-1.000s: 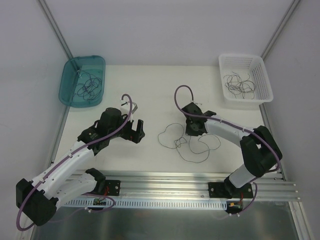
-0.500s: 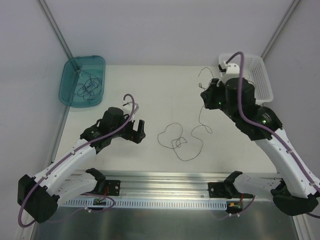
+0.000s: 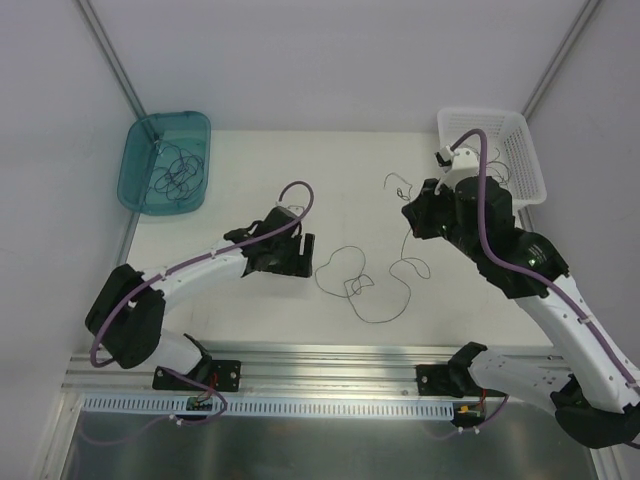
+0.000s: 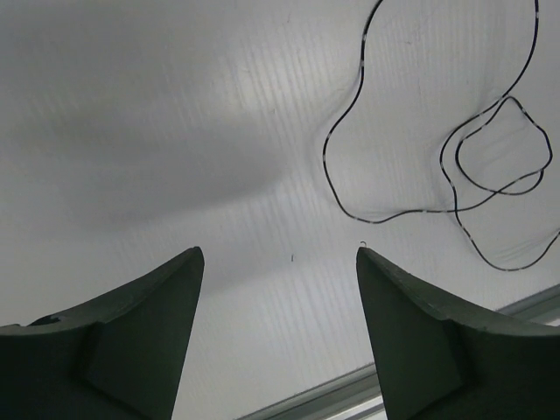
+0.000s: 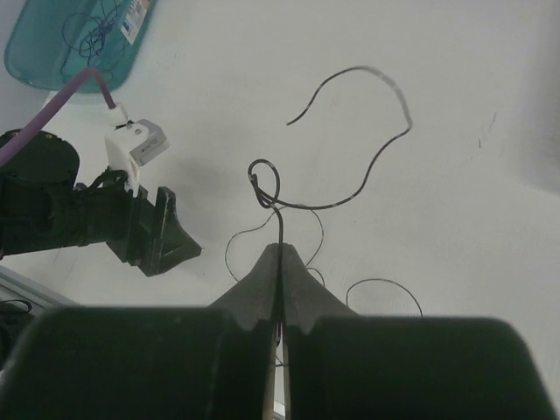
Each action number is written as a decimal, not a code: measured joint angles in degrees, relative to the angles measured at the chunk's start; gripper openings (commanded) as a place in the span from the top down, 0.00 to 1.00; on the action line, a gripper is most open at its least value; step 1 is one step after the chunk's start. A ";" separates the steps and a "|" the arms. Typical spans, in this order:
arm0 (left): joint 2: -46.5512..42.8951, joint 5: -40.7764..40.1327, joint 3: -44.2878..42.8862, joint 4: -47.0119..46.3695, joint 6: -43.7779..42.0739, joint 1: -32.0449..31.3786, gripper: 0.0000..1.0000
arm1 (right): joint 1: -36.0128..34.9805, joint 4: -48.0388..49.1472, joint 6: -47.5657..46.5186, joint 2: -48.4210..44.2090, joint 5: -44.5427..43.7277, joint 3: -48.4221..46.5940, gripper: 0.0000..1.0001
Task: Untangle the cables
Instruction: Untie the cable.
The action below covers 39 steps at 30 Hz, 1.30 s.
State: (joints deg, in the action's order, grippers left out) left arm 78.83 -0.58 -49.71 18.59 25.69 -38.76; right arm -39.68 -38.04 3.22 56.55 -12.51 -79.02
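Strand [image 5: 280, 219] risen off table [image 3: 250, 170], right claw [image 5: 280, 249] clamped on it (tail maybe still touching rest). Left claw [image 4: 280, 254] swung in beside remaining cable [image 3: 355, 287] at table centre, jaws apart, empty. Separation nearly done for this one.

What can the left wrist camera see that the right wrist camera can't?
Only the left wrist camera: the loose cable lying flat with its loops clear to see, viewed past the open left gripper. Only the right wrist camera: the right gripper shut on a raised part of the same cable that curls beyond its fingertips, and the teal bin with more cables inside. Both: the white table and the left gripper, which the right wrist camera sees from outside.
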 measured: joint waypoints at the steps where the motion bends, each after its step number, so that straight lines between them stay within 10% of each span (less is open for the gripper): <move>1: 2.08 -0.22 -1.11 -0.22 0.94 -0.52 0.33 | 0.00 -0.04 0.22 0.00 0.07 0.76 0.99; 14: 16.28 -5.53 -8.63 -0.87 8.92 -7.61 0.48 | 0.00 0.76 2.60 -5.31 0.87 6.84 0.99; 24: 20.20 -10.91 -9.20 -0.35 11.34 -8.92 1.00 | 0.00 0.92 3.23 -7.45 1.27 8.96 0.99; 32: 16.41 -22.12 -10.03 6.38 6.34 -7.10 1.00 | 0.00 -2.43 1.53 -11.76 -5.53 9.27 0.99; 39: -5.18 -34.58 -10.05 9.90 -7.56 8.31 1.00 | 0.15 -8.85 -0.96 -14.16 -19.21 9.20 0.99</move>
State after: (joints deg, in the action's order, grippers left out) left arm 73.65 -35.16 -59.77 28.49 18.13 -30.46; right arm -39.53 -46.89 2.26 42.39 -31.73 -69.82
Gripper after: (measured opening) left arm 0.008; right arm 0.015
